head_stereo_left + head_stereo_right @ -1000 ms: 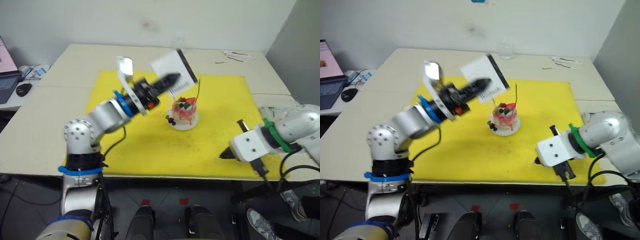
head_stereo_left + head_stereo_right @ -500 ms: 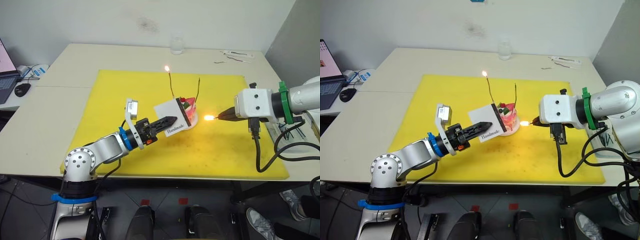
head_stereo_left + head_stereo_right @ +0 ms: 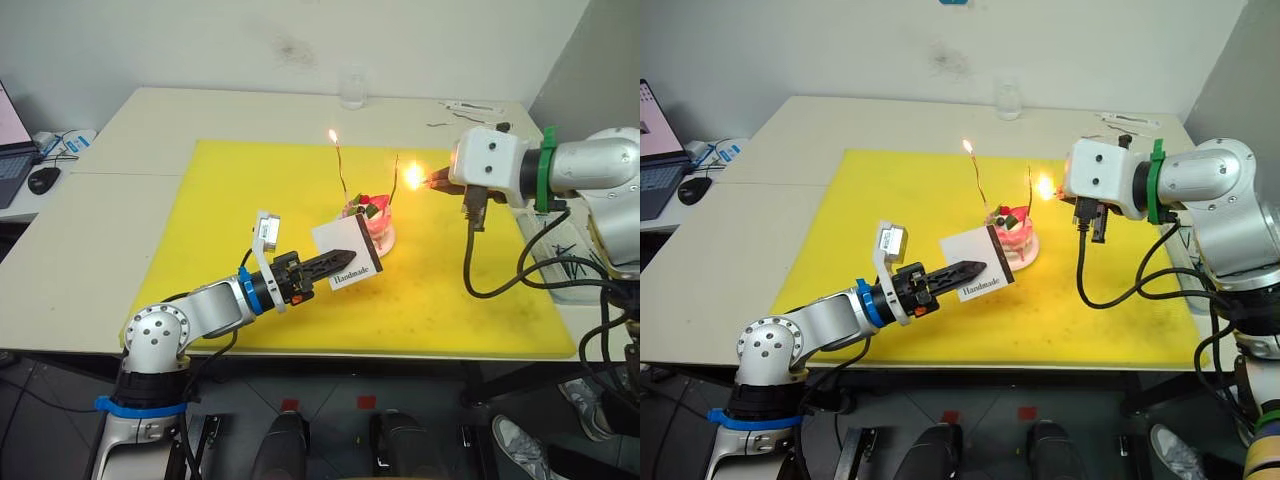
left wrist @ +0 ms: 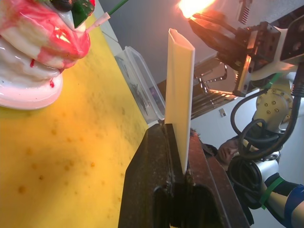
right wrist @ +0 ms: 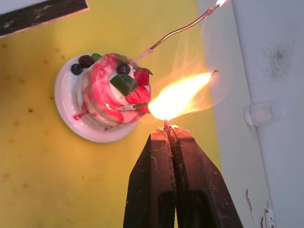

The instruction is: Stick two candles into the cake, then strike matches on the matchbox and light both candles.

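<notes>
Right gripper: pinching burning match, flame at second candle's tip.
Left gripper: clamping matchbox beside cake.
First candle: lit.

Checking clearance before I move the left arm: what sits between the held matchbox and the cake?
Nothing: in the left eye view the matchbox, clamped in the left gripper, overlaps the cake.

candles in cake — matchbox in front

Two candles, one cake, one matchbox, one burning match, two pincers.
</notes>
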`<control>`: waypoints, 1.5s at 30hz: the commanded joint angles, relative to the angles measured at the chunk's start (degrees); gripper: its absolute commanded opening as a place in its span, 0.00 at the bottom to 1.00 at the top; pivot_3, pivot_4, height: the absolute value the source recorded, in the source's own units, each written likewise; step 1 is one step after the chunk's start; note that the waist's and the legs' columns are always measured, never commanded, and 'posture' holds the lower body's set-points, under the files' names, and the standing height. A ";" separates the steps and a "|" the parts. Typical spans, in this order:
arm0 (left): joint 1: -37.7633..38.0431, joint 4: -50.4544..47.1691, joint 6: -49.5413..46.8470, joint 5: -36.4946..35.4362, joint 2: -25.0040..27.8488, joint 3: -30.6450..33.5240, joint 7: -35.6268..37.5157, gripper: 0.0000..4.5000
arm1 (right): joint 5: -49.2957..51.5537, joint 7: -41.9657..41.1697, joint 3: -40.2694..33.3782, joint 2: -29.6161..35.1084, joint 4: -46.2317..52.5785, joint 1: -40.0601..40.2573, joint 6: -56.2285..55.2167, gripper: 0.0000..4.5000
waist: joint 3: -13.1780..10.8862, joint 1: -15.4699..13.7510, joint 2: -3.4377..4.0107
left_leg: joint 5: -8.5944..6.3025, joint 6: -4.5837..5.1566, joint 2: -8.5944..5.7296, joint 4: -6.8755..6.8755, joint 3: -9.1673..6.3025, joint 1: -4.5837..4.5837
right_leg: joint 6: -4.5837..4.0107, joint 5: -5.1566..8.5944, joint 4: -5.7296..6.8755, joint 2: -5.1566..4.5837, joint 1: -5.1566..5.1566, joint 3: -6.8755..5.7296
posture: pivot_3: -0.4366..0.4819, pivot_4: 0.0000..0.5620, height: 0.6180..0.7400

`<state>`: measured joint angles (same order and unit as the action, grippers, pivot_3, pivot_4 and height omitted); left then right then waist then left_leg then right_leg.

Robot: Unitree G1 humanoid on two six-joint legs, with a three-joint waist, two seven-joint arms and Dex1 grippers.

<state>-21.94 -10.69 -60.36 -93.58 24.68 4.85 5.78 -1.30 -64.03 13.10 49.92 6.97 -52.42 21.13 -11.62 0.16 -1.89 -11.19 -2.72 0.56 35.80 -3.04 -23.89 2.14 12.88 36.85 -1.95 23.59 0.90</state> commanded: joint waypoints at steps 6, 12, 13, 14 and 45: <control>-0.59 -3.56 0.21 -0.02 -0.75 -0.93 0.25 0.00 | -3.19 1.35 0.01 -2.60 -3.71 -4.01 -4.56 0.01 | 0.00 0.02 0.00 | 0.00 0.00 0.01 0.02 -0.01 0.01 | 0.01 -0.01 0.03 0.01 -0.01 0.00 | 0.48 0.27 1.00; -0.52 -4.02 0.45 -0.23 -0.94 -1.06 -0.15 0.00 | -4.18 1.12 0.32 -3.84 -5.89 -5.31 -6.42 0.01 | 0.00 0.03 0.00 | 0.00 0.00 0.01 0.03 -0.01 0.02 | 0.01 -0.01 0.03 0.02 -0.02 0.00 | 0.48 0.27 1.00; -0.56 -4.10 0.50 -0.27 -1.04 -1.13 -0.25 0.00 | -4.39 1.14 0.40 -4.12 -6.35 -5.50 -6.75 0.01 | 0.00 0.03 0.00 | 0.00 0.00 0.01 0.02 -0.02 0.02 | 0.01 -0.01 0.02 0.02 -0.01 -0.01 | 0.48 0.27 1.00; -0.59 -4.18 0.54 -0.30 -1.13 -1.18 -0.34 0.00 | -4.61 1.14 0.47 -4.36 -6.75 -5.66 -7.08 0.01 | 0.00 0.03 0.00 | 0.00 0.00 0.01 0.01 -0.02 0.02 | 0.01 -0.01 0.02 0.02 -0.01 0.00 | 0.48 0.27 1.00; -1.12 -4.41 0.35 -0.68 -1.46 -1.39 -0.55 0.00 | -6.99 1.19 0.28 -5.89 -10.90 -7.41 -10.22 0.01 | 0.00 0.04 0.00 | 0.00 0.00 0.01 0.02 -0.03 0.02 | 0.01 -0.01 0.04 0.04 -0.02 0.00 | 0.48 0.27 1.00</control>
<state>-22.11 -12.95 -60.50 -93.36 23.41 3.65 5.15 -7.93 -63.44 14.69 43.78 -4.83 -57.56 11.62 -11.62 0.20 -1.89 -11.19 -2.72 0.57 35.82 -3.08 -23.86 2.15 12.87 36.89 -1.92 23.57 0.90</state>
